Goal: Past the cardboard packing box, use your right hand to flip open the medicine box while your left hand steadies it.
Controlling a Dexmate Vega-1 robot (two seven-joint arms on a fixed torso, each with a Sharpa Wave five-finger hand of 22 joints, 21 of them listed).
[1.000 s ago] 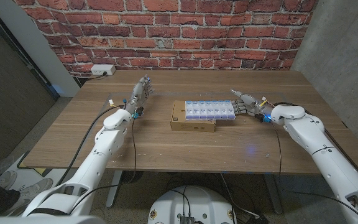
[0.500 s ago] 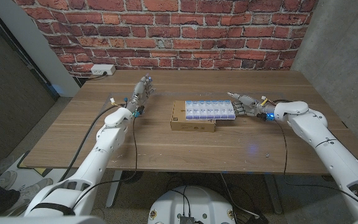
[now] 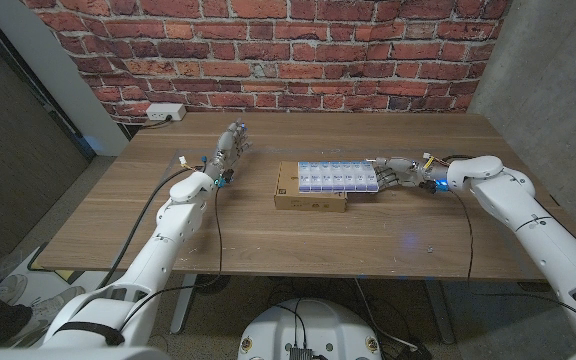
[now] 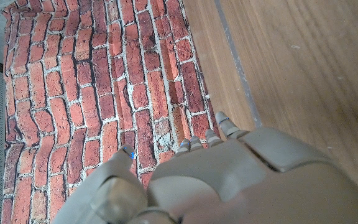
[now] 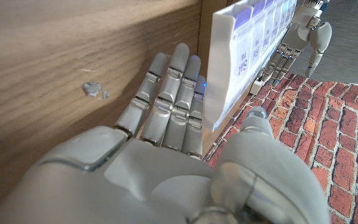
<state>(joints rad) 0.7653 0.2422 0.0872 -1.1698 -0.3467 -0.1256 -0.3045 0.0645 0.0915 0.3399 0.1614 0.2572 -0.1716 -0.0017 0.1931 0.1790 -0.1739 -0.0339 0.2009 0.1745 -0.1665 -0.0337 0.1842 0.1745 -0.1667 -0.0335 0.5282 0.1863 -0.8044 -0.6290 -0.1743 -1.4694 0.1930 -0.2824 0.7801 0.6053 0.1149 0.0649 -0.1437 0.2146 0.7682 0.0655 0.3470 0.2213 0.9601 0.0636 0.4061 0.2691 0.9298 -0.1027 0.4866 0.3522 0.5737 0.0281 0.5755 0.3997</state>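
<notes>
medicine box: the blue-and-white pill box (image 3: 339, 175) sits on top of the cardboard box (image 3: 310, 194), along its far edge, about mid-table. Lids look closed, so the flip isn't done yet imo.

cardboard box: flat and brown, lying on the table (image 3: 268, 235). It lifts the pill box off the wood, which is probably why the right hand comes at it from the side rather than from above.

right hand: the right hand (image 3: 396, 173) is at the pill box's right end, fingers (image 5: 173, 93) straight and together, nothing in them. In the right wrist view they reach under the pill box's overhanging end, with the thumb on the lid side; can't tell for sure if they touch. Looks like it's lining up to grip the pill box by that end.

left hand: the left hand (image 3: 226, 150) is off to the left of both boxes and a bit farther back, well apart from them, raised and holding nothing. Fingers are loosely stretched out, not clenched. It's meant to steady the box, so I'd guess it has to come over to the left end first. The left wrist view shows its fingers (image 4: 241, 180) pointing at the brick wall (image 4: 104, 93).

risk: one-sided push with no hand on the left could just slide the pill box off the cardboard.
</notes>
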